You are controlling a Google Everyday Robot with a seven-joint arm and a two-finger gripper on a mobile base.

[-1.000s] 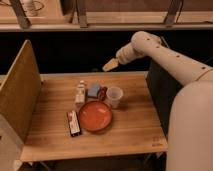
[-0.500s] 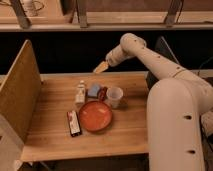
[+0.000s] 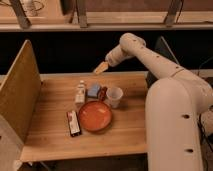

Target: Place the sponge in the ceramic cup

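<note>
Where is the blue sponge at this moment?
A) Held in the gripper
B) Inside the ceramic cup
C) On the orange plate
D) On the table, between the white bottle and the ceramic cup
D: the sponge lies on the table between the white bottle and the ceramic cup, while the gripper hangs apart from it, over the table's far edge.

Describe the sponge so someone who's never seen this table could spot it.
On the wooden table, look just behind the orange plate, toward the far edge where the robot's tool hangs. The sponge sits between the white bottle and the cup, the only blue, blocky thing there.
</note>
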